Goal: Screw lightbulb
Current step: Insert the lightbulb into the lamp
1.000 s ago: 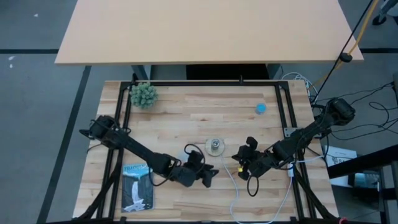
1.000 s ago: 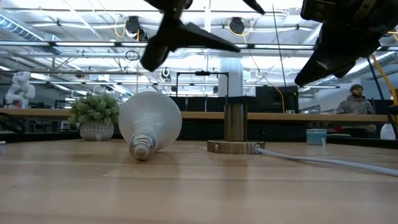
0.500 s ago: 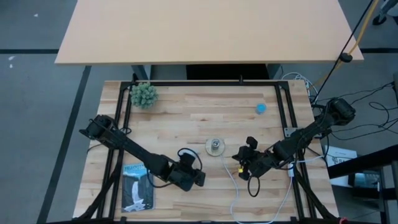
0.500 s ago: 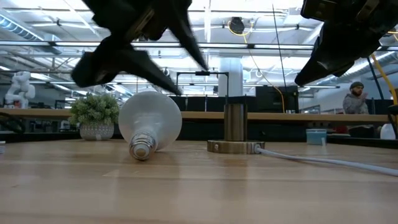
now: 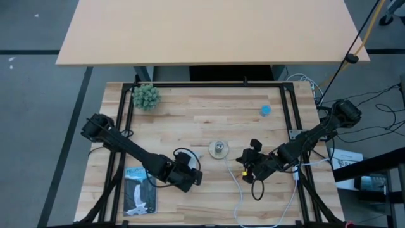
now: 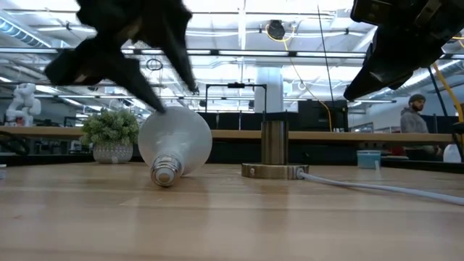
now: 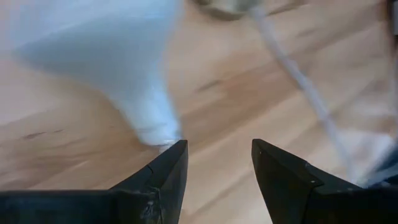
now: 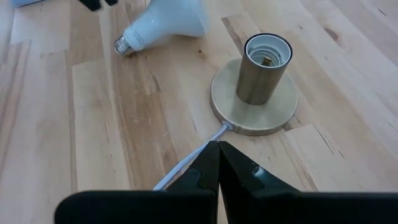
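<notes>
The white lightbulb (image 6: 174, 141) lies on its side on the wooden table, left of the socket, with its screw end (image 6: 165, 174) toward the near edge. It also shows in the right wrist view (image 8: 168, 22) and, blurred, in the left wrist view (image 7: 106, 56). My left gripper (image 5: 192, 179) hovers open just above and on the near side of the bulb's narrow end, slanting down; I see no touch. The brass socket (image 8: 261, 68) stands upright on its round base. My right gripper (image 8: 217, 152) is shut and hangs above the white cord (image 8: 186, 165), right of the socket.
A small potted plant (image 5: 146, 96) stands at the far left corner and a blue cap (image 5: 266, 110) at the far right. A printed card (image 5: 140, 190) lies near the left front. The cord runs from the socket toward the near edge. A person (image 6: 415, 116) stands in the room beyond.
My left gripper has moved toward the table's left edge, from beside the socket to over the bulb's narrow end, and has tipped further downward while rolling. The bulb and socket have stayed put.
</notes>
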`<state>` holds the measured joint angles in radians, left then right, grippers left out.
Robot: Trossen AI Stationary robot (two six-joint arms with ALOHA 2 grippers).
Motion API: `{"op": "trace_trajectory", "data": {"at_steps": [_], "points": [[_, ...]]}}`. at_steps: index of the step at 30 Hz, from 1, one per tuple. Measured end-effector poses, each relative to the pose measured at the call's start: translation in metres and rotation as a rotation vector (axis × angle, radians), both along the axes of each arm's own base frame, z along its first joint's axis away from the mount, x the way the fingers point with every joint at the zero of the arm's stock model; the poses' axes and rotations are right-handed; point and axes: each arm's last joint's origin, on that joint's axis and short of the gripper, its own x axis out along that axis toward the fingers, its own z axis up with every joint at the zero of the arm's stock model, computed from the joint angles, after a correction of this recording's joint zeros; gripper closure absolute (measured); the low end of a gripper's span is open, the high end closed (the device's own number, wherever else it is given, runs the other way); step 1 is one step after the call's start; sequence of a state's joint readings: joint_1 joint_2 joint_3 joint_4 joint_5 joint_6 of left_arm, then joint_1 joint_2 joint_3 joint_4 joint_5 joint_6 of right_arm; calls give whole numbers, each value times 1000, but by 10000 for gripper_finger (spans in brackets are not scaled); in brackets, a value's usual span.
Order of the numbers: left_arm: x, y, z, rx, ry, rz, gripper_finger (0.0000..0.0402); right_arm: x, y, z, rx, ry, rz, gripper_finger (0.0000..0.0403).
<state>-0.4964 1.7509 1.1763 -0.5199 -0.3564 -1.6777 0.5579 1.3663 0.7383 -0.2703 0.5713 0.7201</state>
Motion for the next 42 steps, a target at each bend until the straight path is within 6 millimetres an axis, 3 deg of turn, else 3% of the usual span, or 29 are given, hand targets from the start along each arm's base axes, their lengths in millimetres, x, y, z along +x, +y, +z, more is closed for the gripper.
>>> {"op": "trace_trajectory", "data": {"at_steps": [5,17,30,38,42], "points": [[4,5,-16,-58,89,46,219,0,0,0,2,-2,0,403],[15,25,-21,-79,103,108,219,0,0,0,-4,-4,-2,403],[25,46,-53,-119,254,150,219,0,0,0,-2,-4,-2,403],[28,55,-54,-40,281,5,221,0,0,-1,-2,-2,-3,403],[28,61,-54,6,296,-49,242,1,1,-4,1,6,-12,403]]}}
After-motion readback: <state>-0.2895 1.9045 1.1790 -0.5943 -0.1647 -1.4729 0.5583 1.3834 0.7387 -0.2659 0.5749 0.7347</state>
